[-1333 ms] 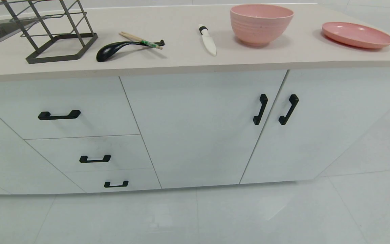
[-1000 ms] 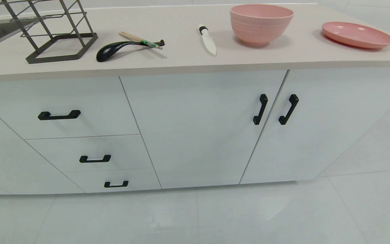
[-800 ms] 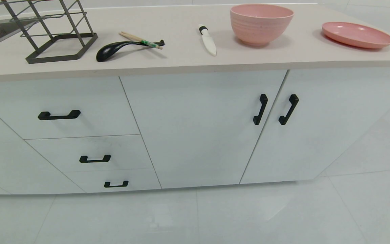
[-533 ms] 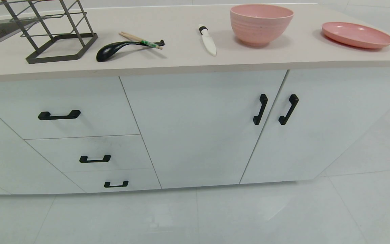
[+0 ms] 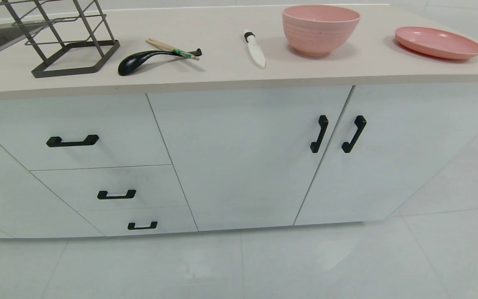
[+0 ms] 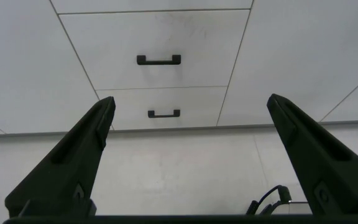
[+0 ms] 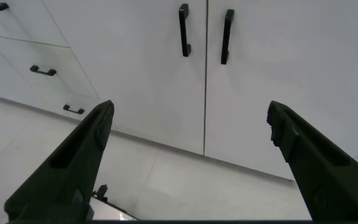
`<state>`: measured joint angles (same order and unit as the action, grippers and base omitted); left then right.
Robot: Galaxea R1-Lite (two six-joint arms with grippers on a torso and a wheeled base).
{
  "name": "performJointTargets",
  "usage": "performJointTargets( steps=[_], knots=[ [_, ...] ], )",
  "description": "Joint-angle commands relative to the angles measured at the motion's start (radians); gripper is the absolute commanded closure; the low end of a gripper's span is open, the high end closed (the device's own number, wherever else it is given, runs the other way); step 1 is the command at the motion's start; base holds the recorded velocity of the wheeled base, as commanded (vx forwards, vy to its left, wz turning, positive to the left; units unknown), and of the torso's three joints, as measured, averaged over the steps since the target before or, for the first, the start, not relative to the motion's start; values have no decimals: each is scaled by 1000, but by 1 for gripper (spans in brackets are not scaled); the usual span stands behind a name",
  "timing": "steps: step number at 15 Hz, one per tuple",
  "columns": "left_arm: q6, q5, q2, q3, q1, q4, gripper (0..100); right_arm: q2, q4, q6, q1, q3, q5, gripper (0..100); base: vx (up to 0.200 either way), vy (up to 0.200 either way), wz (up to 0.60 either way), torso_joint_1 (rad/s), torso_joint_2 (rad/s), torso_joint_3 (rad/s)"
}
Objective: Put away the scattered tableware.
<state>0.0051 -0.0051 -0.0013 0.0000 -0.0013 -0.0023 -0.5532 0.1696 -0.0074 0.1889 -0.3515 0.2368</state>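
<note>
Tableware all on beige countertop. Black curved plastic spoon: long axis left-right, bowl end left, near dark wire rack. Wooden chopsticks pair lies across spoon handle, green-banded end right. White knife with black band: axis front-back, broad end toward front edge. Pink round bowl upright; flat pink plate far right. Left gripper, right gripper: fingers wide, empty, facing white cabinet fronts.

The left tool holds its two dark fingers spread wide apart, tips level with each other. The right tool has the same pose, its fingers equally wide apart.
</note>
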Motion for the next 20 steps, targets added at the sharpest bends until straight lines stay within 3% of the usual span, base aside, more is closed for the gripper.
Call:
performJointTargets(
  steps=[1, 5, 6, 11, 14, 20],
  knots=[
    [6, -3, 1, 0, 0, -1, 0, -203, 50, 1, 17, -24, 2, 0, 0, 0, 0, 0, 0, 0],
    [3, -7, 1, 0, 0, 1, 0, -432, 200, 1, -6, -27, 2, 0, 0, 0, 0, 0, 0, 0],
    [3, -7, 1, 0, 0, 1, 0, -521, 294, 0, -22, -35, 2, 0, 0, 0, 0, 0, 0, 0],
    [4, -6, 1, 0, 1, 1, 0, -688, 470, -6, -31, -38, 6, 0, 0, 0, 0, 0, 0, 0],
    [4, -6, 1, 0, 1, 2, 0, -718, 492, -8, -29, -26, 9, 0, 0, -200, 0, 4, 2, 2],
    [1, -4, 1, 0, 1, 2, 0, -840, 642, -39, -28, -23, 95, 0, -200, -200, 0, 6, 2, 2]
  ],
)
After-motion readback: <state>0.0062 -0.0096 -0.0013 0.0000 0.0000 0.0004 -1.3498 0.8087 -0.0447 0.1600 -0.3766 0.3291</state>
